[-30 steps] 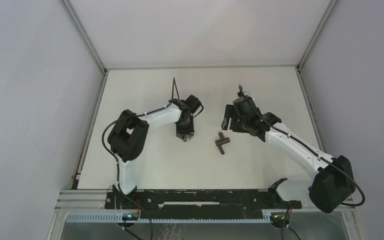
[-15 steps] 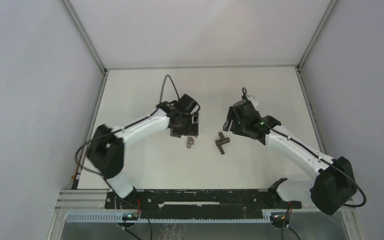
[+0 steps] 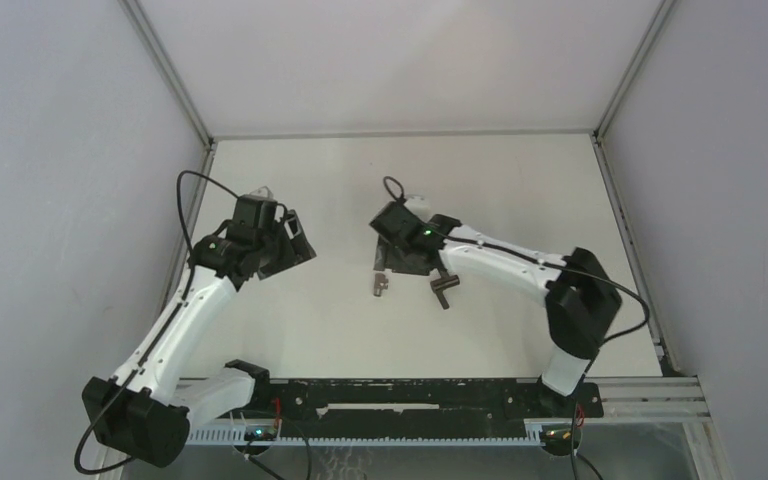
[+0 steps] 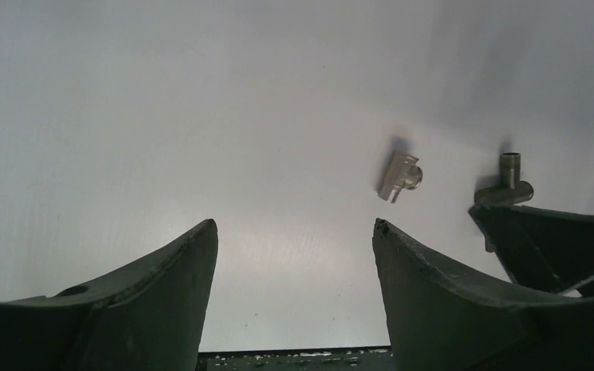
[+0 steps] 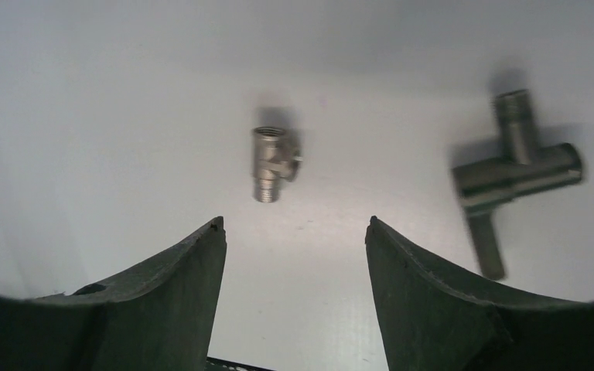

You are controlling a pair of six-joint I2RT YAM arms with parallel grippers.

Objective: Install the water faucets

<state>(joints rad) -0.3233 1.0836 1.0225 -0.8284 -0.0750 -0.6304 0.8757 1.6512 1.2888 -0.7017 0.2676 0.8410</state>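
Left gripper (image 4: 294,224) and right gripper (image 5: 294,220) both released, empty.
Fitting (image 5: 272,162) and tap (image 5: 514,174) lie apart at the middle of the tabletop (image 3: 310,330), near the right gripper.

White table (image 3: 400,170), plain grey walls (image 3: 50,200)

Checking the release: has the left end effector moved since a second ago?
Yes. The left end effector has pulled leftward, away from the T-shaped tap piece and toward the table's left edge.
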